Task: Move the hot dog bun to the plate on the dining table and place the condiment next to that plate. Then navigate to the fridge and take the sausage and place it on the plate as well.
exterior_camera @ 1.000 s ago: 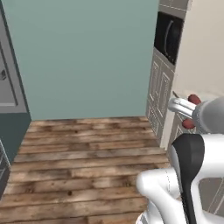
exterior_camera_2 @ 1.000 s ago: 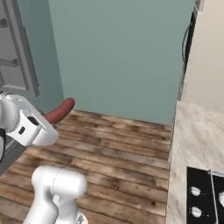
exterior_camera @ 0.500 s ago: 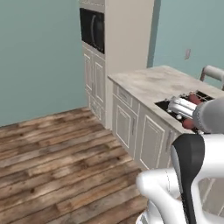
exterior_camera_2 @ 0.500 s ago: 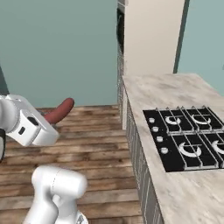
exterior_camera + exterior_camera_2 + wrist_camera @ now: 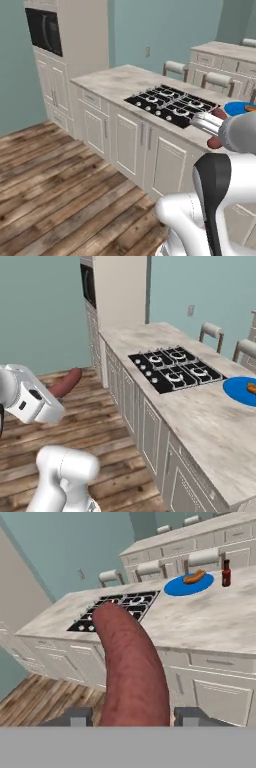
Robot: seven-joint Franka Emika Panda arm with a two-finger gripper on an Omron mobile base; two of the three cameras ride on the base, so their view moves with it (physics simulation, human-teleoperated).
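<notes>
Sausage pinched between the two fingertips, rising long and reddish-brown from the gripper in the hand view. Seen also in the right base view as a reddish rod sticking out past the white hand, above the wood floor. Only partly visible in the left base view, as a dark red end just behind the silver wrist.

Gripper closed on the sausage, one finger at each side of it, held in the air in front of the counter and apart from it.

Blue plate lying on the far part of the counter, with the bun on it. Condiment bottle standing upright just beside the plate, on the side away from the stove. Same plate at the right edge of the right base view, with a bit of the bun on it, and at the right edge of the left base view.

Black stove set into the counter between the plate and the tall cabinet with the built-in oven. White cabinet doors under the counter. Stools standing behind the counter, near the teal wall.
</notes>
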